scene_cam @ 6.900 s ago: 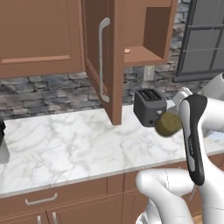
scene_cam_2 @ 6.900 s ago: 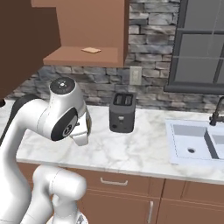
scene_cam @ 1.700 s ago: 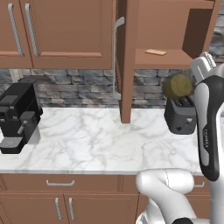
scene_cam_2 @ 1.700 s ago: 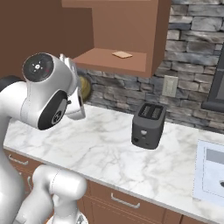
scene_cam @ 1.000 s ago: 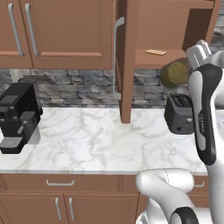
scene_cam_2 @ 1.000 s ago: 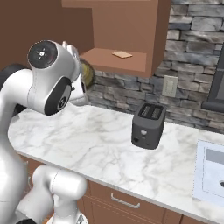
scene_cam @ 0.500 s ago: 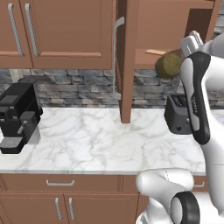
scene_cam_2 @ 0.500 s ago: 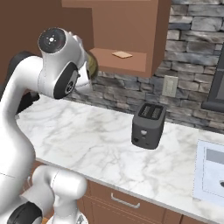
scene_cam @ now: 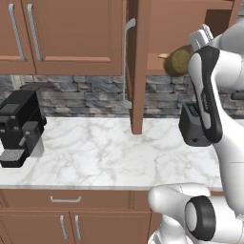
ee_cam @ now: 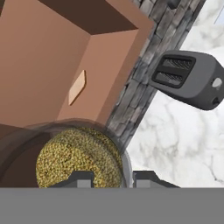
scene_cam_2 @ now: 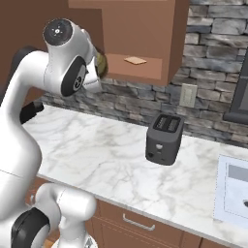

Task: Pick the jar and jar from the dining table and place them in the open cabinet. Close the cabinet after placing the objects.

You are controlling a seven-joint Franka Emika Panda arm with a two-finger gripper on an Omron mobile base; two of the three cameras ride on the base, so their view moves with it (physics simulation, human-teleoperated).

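Note:
My gripper [ee_cam: 111,180] is shut on a clear glass jar [ee_cam: 78,158] with olive-green filling; its two fingertips [ee_cam: 81,179] clasp the jar's near side. In the left base view the jar [scene_cam: 178,61] hangs at the height of the open cabinet's [scene_cam: 164,28] bottom shelf, just in front of the opening. From the right base view the jar [scene_cam_2: 102,64] peeks out behind my forearm, left of the cabinet [scene_cam_2: 145,34]. The cabinet door [scene_cam: 138,66] stands open, edge-on, with a long silver handle [scene_cam: 126,62]. The dining table is out of view.
A small tan flat piece [scene_cam_2: 135,60] lies on the cabinet shelf. Below on the marble counter [scene_cam: 95,157] stand a dark toaster [scene_cam_2: 164,131] and a black coffee machine [scene_cam: 19,126]. A sink [scene_cam_2: 235,191] is at the far right. Closed cupboards [scene_cam: 57,33] hang to the left.
Over the last few seconds the arm has lifted the jar from toaster height up to the cabinet shelf's front edge. The base and the view have stayed put.

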